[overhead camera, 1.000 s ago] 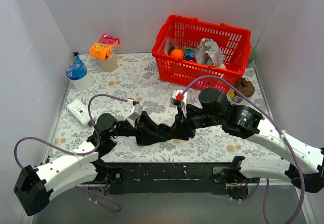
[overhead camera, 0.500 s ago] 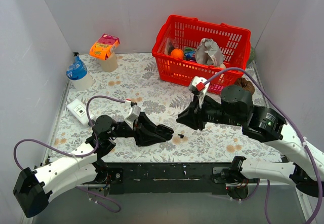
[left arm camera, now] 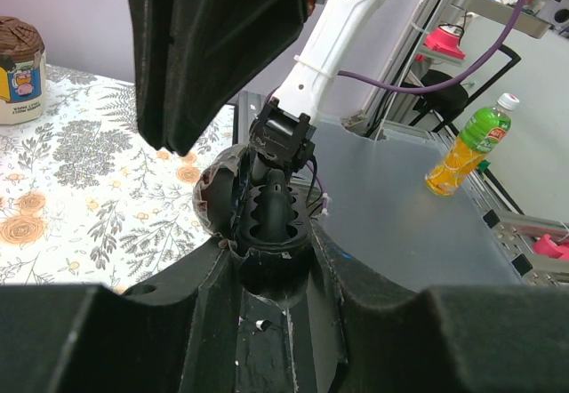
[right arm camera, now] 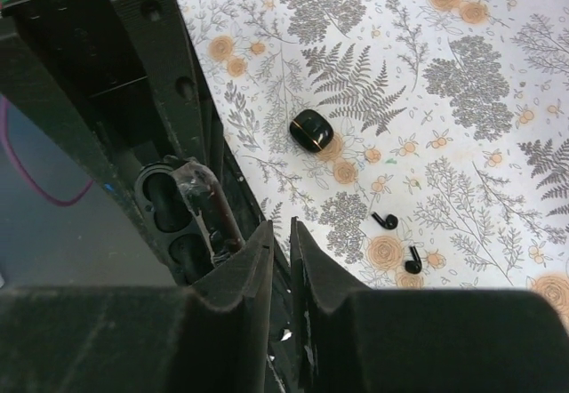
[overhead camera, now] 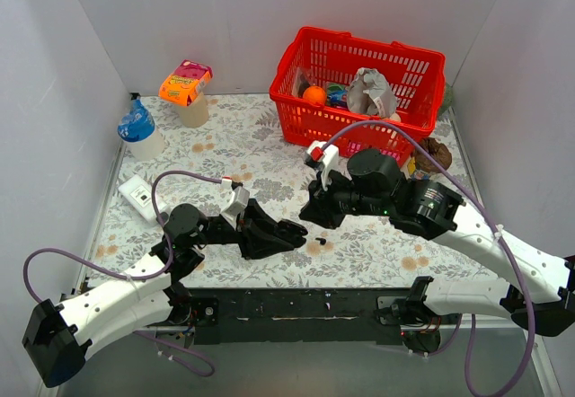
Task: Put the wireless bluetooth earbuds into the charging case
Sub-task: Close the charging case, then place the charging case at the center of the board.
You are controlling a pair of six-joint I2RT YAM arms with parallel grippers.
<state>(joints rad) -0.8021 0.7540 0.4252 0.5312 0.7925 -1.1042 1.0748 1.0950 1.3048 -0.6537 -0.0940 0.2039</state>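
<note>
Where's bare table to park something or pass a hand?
Free: cloth bordered by orange-lidded cup, white box and red basket; also near right, between right arm and table edge. Crowded: mid-table, where left pincer holds the charging case, right pincer beside it, earbuds loose nearby.

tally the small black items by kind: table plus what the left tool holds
Tiny black stemmed plastic earbuds: 2
Black oval pebble-like piece: 1
Open black hinged charging case, in left tool: 1
Total: 4
</note>
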